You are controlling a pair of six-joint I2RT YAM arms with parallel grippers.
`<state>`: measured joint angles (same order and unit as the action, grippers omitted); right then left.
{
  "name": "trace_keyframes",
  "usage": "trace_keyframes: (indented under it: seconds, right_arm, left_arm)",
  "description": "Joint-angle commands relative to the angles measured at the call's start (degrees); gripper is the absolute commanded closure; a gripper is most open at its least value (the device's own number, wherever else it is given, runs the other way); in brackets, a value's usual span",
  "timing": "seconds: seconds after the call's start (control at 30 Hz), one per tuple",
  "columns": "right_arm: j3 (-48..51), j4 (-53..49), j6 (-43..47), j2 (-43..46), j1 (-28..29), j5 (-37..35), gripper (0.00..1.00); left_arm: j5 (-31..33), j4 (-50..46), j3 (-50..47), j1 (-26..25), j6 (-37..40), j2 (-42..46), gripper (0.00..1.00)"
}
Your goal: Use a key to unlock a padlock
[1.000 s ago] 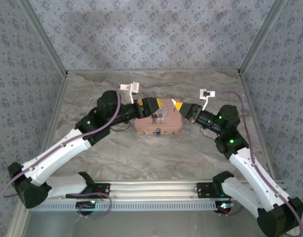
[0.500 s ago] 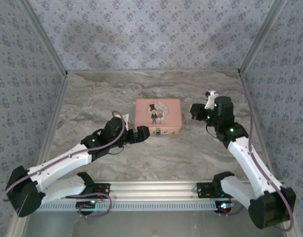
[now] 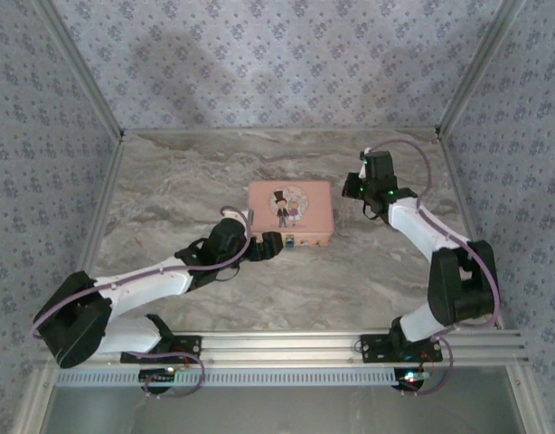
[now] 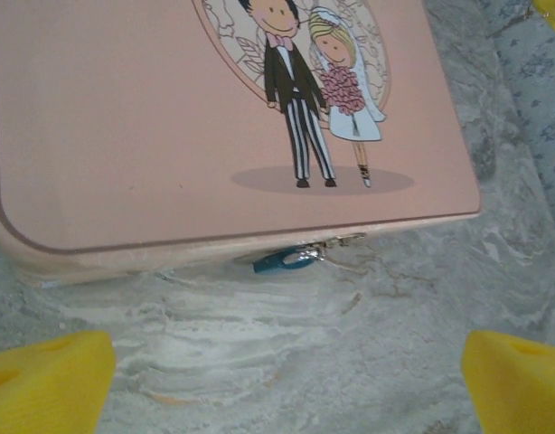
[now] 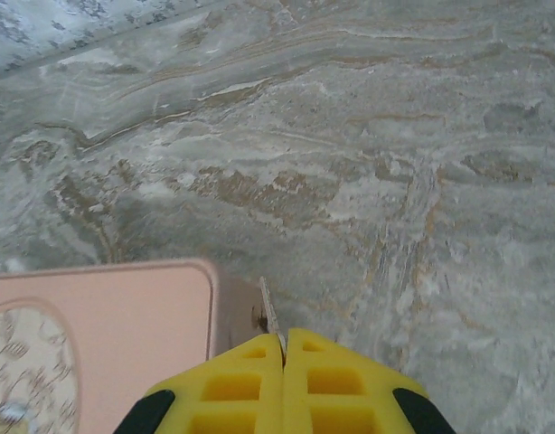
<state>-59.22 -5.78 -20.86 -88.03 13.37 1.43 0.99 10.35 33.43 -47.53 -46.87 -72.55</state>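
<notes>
Approach step, seemingly: L gripper (image 4: pixel 279 384) is spread wide before padlock (image 4: pixel 281 261); key (image 5: pixel 269 316) is pinched in closed R gripper (image 5: pixel 284 351). Next: padlock to be gripped, key lined up w/ it.

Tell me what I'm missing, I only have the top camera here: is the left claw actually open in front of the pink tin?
Observer: Yes. On the left wrist camera the left claw has its jaws wide apart, holding nothing.
Operator: Where's the padlock from there?
Observer: The padlock hangs at the front edge of the pink tin, straight ahead of that gap, untouched.
Operator: And the right claw?
Observer: The right wrist camera shows the right claw shut, with a thin sliver, probably the key, poking out of its jaws beside the tin's corner.
</notes>
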Motion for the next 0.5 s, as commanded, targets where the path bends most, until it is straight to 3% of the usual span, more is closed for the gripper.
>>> trace_keyframes:
  seconds: [0.0, 0.47]
  right_arm:
    - [-4.9, 0.9, 2.8, -3.9, 0.1, -2.0, 1.0]
    - [-23.1, -5.1, 9.8, -21.7, 3.3, -2.9, 1.0]
  left_arm:
    - [1.8, 4.1, 1.4, 1.6, 2.6, -1.5, 0.02]
    - [1.9, 4.3, 4.1, 6.0, 4.6, -4.1, 0.02]
